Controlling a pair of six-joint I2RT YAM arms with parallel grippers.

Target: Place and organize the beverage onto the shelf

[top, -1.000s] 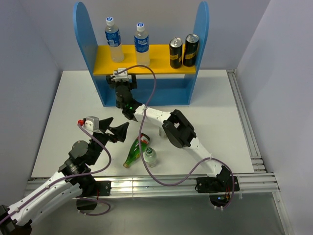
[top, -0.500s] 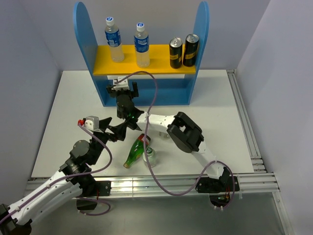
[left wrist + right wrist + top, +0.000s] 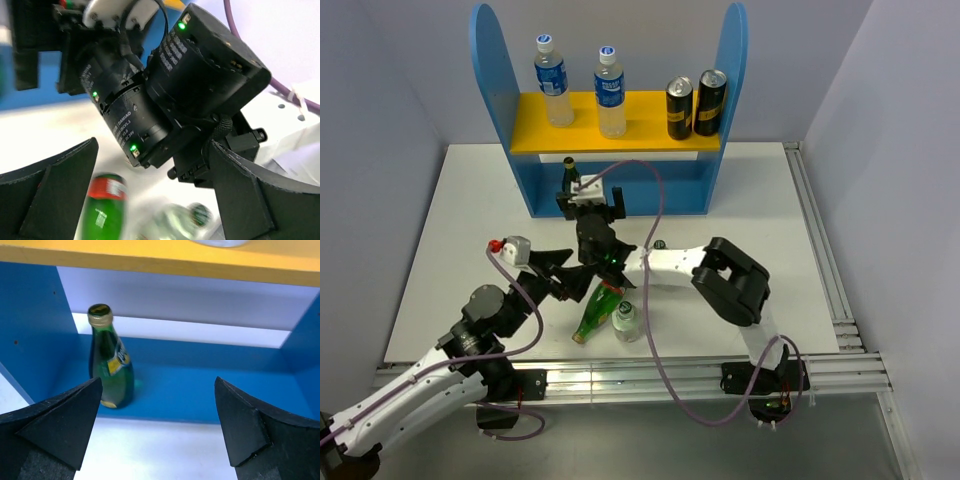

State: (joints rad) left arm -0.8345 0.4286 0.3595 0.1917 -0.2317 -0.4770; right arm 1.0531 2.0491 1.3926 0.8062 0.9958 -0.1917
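The shelf [image 3: 620, 195] holds two clear blue-label bottles [image 3: 551, 82] [image 3: 610, 92] on its yellow board [image 3: 640, 135]. One dark green bottle [image 3: 110, 362] stands upright at the left of the blue base [image 3: 210, 390]; only its top [image 3: 569, 164] shows from above. My right gripper [image 3: 157, 385] [image 3: 590, 200] is open and empty just in front of the shelf, clear of that bottle. A second green bottle [image 3: 597, 310] [image 3: 102, 210] lies on the table beside a short clear bottle [image 3: 626, 320] [image 3: 175, 222]. My left gripper [image 3: 565, 272] [image 3: 154, 165] hovers open just above and left of them, close to the right arm's wrist.
Two black-and-gold cans [image 3: 679, 108] [image 3: 709, 102] stand at the right end of the yellow board. The right arm's wrist [image 3: 170, 90] fills the space ahead of my left fingers. A purple cable [image 3: 650, 215] loops over the table. A metal rail [image 3: 650, 375] runs along the near edge.
My right gripper has backed away from the shelf toward the near side, uncovering the green bottle standing on the base. My left gripper has shifted right, nearer the lying bottles.
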